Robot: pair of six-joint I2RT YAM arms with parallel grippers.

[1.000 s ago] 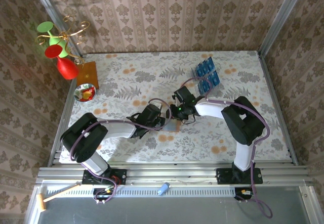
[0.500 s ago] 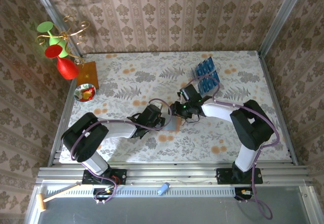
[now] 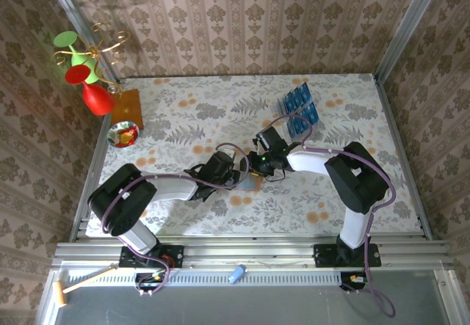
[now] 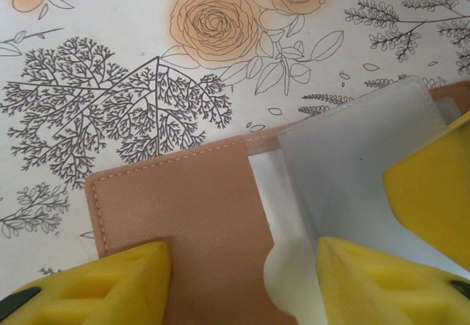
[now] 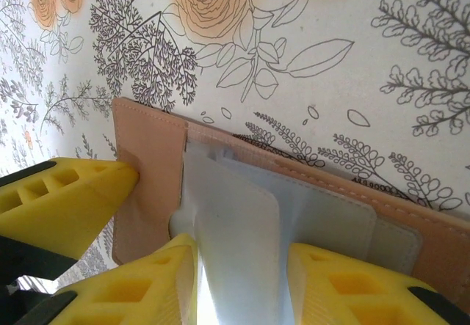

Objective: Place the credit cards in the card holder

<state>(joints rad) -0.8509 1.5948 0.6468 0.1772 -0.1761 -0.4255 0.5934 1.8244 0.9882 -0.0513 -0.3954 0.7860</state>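
Top view: left end effector [image 3: 239, 174] and right end effector [image 3: 255, 165] meet over the card holder [image 3: 252, 183]. Credit cards [image 3: 299, 108] sit well beyond the right one, markings unreadable.
Left wrist: jaws spread, released, over card holder's cover.
Right wrist: jaws flank pale flap [image 5: 235, 215]; grip uncertain.
Risk: flap slips free and card holder folds shut; crowded end effectors may collide.
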